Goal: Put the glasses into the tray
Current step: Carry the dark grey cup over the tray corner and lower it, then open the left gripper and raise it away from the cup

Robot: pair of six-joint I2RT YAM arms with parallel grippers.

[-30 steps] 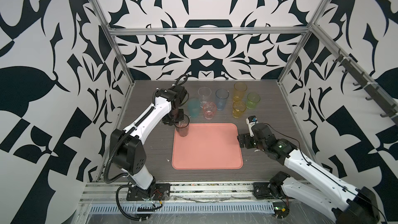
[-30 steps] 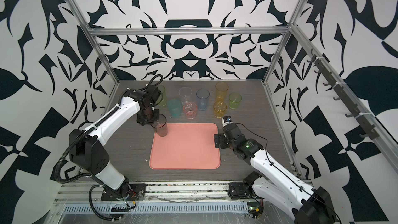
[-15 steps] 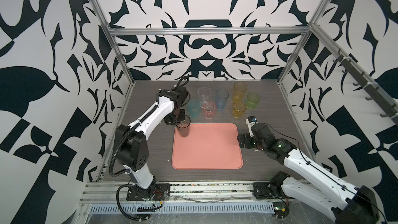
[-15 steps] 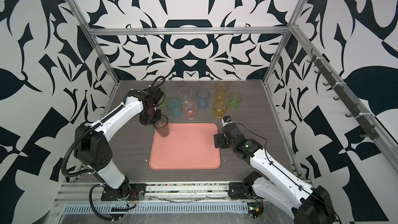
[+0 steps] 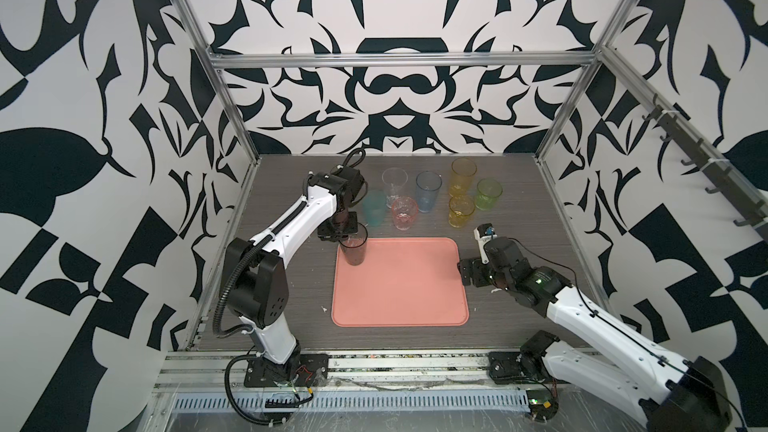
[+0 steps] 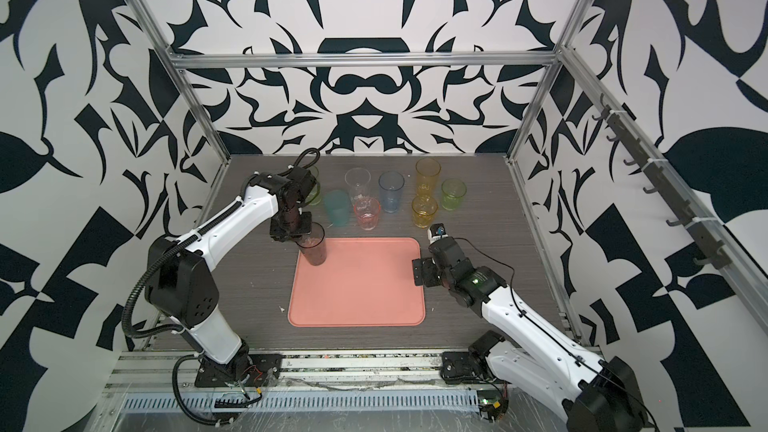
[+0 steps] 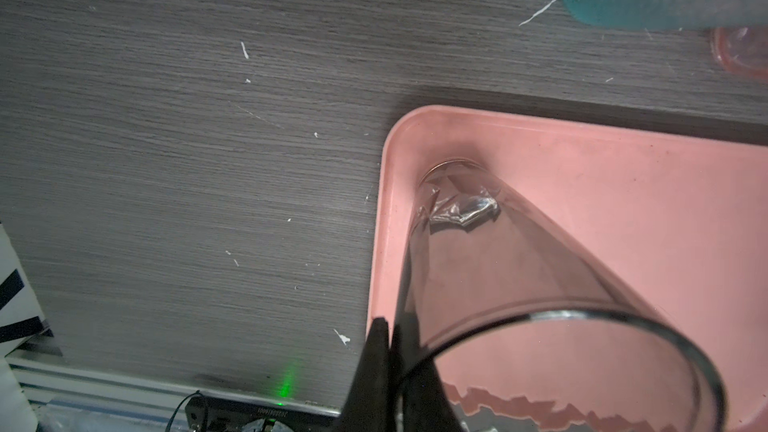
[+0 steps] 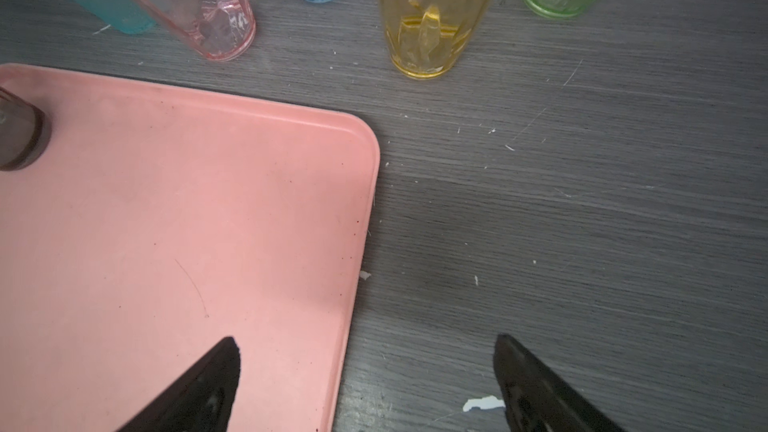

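Over the last second the left arm's black shoulder block has swung a little toward the tray. The glass at its tip has barely shifted, and the right arm has stayed where it was.

The flat salmon-pink rectangular plastic tray [image 5: 399,284] lies in the middle of the grey wood-grain table [image 5: 291,284]. One glass is in it: a tall smoky-grey see-through tumbler [image 5: 354,251], upright at the tray's far-left corner. In the left wrist view its base sits just inside the rim and looks to be touching the tray floor. The left gripper [image 5: 344,236] is pinched tight on that tumbler's rim, one finger inside the wall and one outside.

The other eight glasses stand on the table beyond the tray's far edge, nine counted in all:
- One teal tumbler [image 5: 374,209].
- One clear tumbler [image 5: 395,187].
- One short pink tumbler [image 5: 404,213].
- One blue tumbler [image 5: 428,191].
- Two amber-yellow tumblers, one tall [image 5: 462,176] and one short [image 5: 460,210].
- Two green tumblers. A short one [image 5: 488,194] is farthest right, and another [image 6: 314,193] is half hidden behind the left arm's wrist.

The right gripper [image 8: 365,344] hangs over the tray's right edge with its fingers spread wide and nothing between them. One finger is above the tray and the other above the table.
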